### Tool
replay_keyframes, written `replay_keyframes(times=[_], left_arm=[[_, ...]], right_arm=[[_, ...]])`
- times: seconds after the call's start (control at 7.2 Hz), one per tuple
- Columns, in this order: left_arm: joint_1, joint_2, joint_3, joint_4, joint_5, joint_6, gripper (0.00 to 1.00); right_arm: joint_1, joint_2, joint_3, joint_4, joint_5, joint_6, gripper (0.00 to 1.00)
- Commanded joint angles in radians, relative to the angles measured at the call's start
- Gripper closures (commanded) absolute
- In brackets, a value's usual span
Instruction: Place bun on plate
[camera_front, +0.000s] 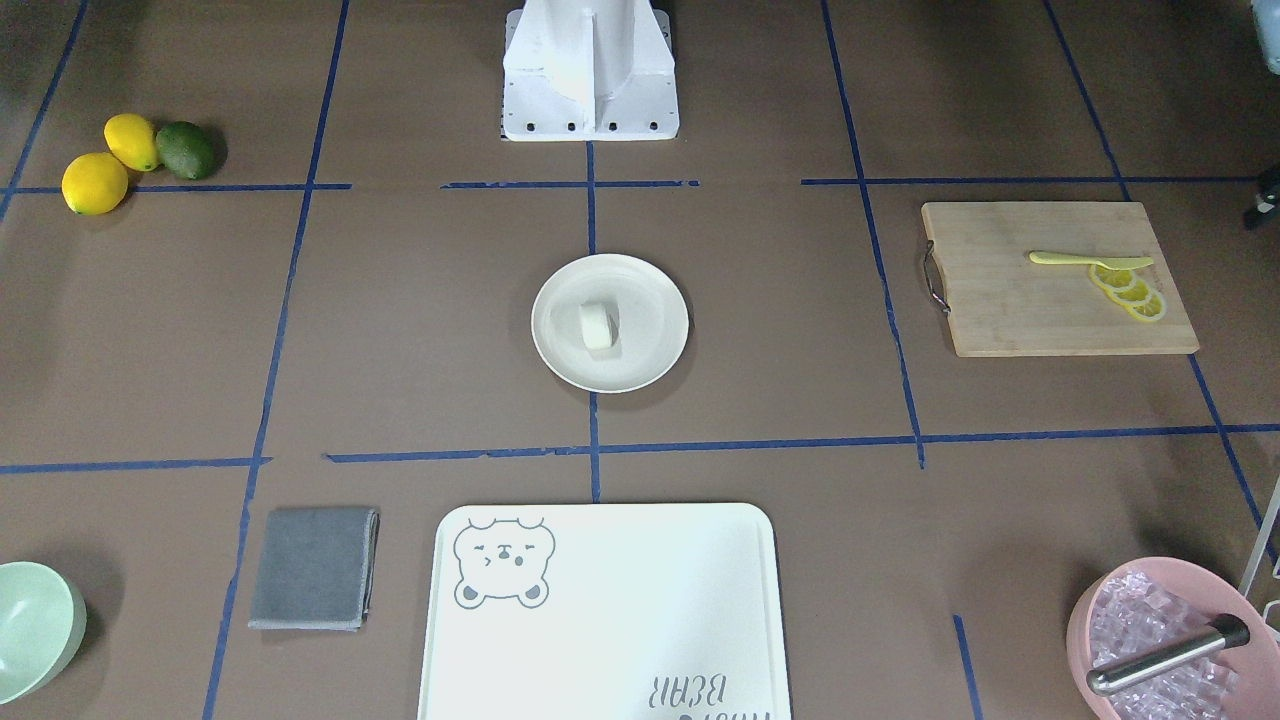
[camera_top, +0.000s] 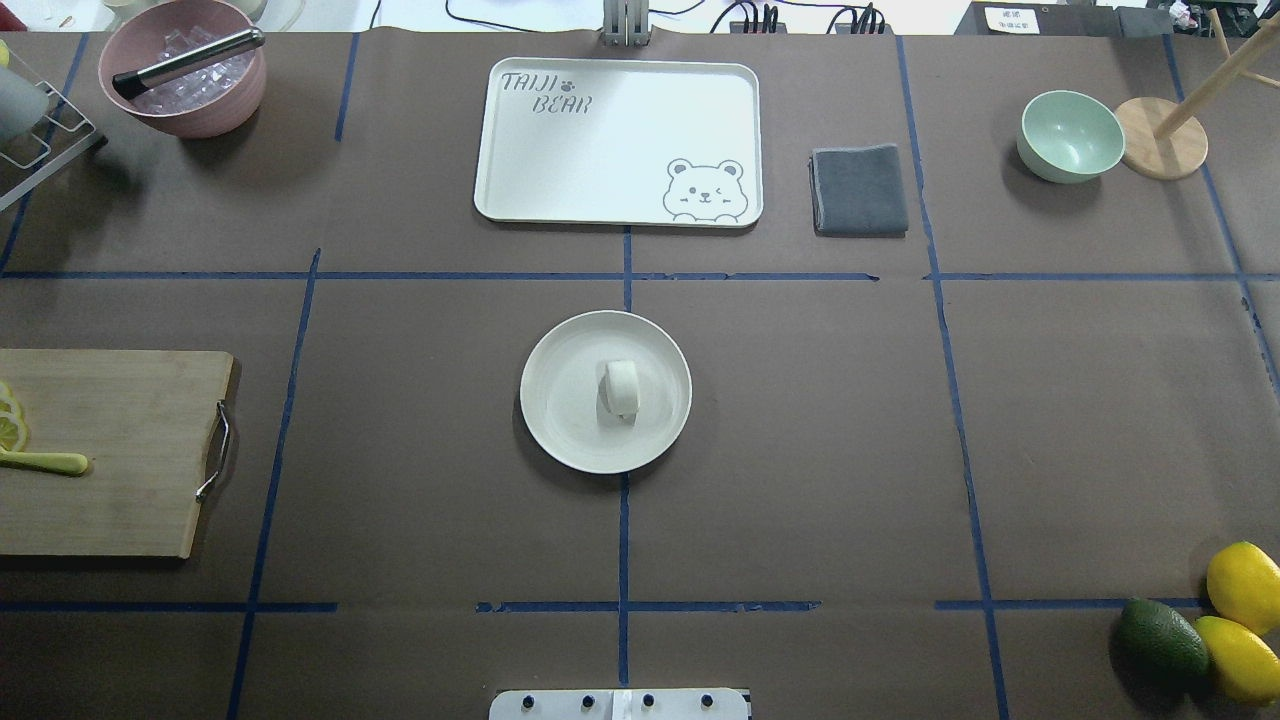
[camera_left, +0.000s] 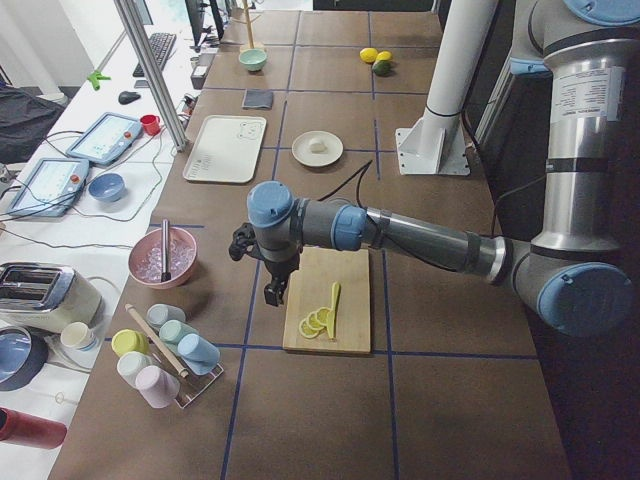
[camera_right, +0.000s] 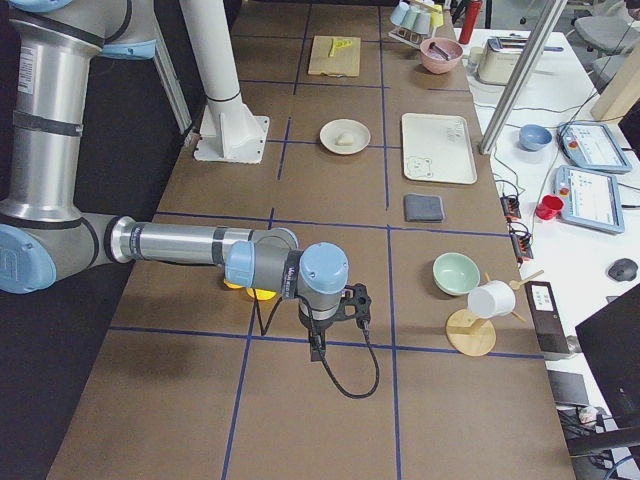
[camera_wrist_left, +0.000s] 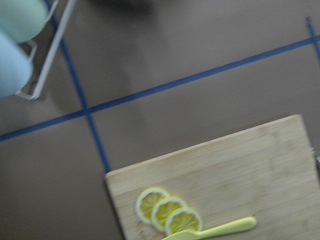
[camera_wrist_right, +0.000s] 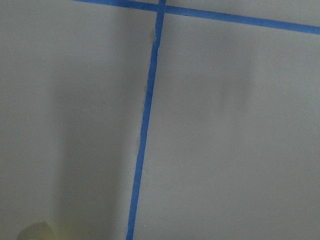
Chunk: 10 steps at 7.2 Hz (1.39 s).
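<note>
We think this job is as good as done. The bun (camera_front: 597, 326) sits in the middle of the plate (camera_front: 655, 300), and the plate is in the middle of the desk (camera_front: 400, 330). Nothing touches the bun. It lies on its side like a little drum, so we think a bump could make it roll. The raised rim of the plate should stop it.

We see no more work to do on the bun. The only move left, we think, is for the arms to stay clear of the plate.

The left tool (camera_left: 272, 293) hangs just over the edge of the wooden board (camera_left: 350, 285) that has the lemon slices (camera_wrist_left: 169, 214) on it. It is well apart from the plate. The right tool (camera_right: 317, 345) hangs over bare desk at the other end, near the whole lemons (camera_front: 95, 183), and is well apart from the plate too.

We see both tools only from the side cameras, small and dark. So we cannot tell how far open they are, but they hold nothing. The wrist cameras show only the desk below and things on it, with no fingers in sight.
</note>
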<state>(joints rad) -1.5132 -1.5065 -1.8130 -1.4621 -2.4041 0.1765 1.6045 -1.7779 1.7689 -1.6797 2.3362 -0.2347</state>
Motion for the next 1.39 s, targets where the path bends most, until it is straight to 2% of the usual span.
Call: replay_keyframes(times=[0.0,0.28,1.25], left_arm=[[-0.056,0.101,0.027,-0.003,0.002,0.031,0.0],[-0.059,0.088,0.075,-0.003,-0.001,0.018,0.0],[-0.058,0.089,0.078,-0.001,0.01,0.024,0.0]], right_arm=[[0.0,0.0,0.001,0.0,0.002,0.0,0.0],[0.0,0.0,0.0,0.0,0.0,0.0,0.0],[0.0,-0.002,0.0,0.0,-0.001,0.0,0.0]])
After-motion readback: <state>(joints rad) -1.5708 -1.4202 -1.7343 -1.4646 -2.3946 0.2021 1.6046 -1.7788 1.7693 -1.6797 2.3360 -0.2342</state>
